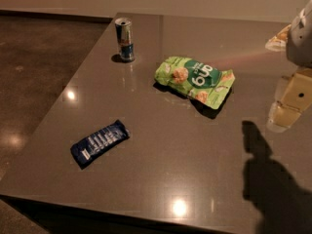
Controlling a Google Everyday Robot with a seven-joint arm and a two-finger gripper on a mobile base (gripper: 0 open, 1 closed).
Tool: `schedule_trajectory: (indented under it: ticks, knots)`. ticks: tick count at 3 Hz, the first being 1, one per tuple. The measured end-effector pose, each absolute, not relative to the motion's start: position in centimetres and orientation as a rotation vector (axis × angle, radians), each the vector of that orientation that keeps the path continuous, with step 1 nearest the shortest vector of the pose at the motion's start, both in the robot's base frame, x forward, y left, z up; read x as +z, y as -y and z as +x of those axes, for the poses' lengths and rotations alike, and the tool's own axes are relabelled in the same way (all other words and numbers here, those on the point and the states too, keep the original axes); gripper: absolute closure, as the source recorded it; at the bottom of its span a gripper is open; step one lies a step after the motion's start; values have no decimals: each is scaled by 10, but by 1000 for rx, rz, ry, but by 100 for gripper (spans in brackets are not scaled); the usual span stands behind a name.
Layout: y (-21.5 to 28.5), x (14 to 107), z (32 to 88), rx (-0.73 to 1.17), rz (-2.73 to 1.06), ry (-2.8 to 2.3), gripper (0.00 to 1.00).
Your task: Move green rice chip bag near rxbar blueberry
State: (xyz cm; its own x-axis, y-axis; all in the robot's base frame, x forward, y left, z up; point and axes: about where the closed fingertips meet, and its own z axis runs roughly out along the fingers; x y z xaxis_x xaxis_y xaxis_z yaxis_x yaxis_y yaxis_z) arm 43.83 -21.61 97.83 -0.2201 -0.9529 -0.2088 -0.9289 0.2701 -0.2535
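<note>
The green rice chip bag [195, 80] lies flat on the dark table [161, 179], right of centre toward the back. The rxbar blueberry [99, 142], a small dark blue wrapper with white text, lies at the front left, well apart from the bag. My gripper [285, 112] hangs at the right edge of the view, above the table and to the right of the bag, touching neither item. It casts a dark shadow on the table at the front right.
An upright silver-and-blue drink can [125, 39] stands at the back left of the table. The table's left edge drops to a dark floor [34, 67]. A pale fingertip of my gripper hangs at the far right back.
</note>
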Motion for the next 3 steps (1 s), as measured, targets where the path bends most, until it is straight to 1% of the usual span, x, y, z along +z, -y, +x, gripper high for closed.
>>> schedule_trajectory:
  ticks: [1,2,3]
  knots:
    - [216,978,438,-106,-1720,-2226,0]
    - [213,980,451,-110,-1720,-2233,0]
    - [208,982,480,-90,-1680,-2249,0]
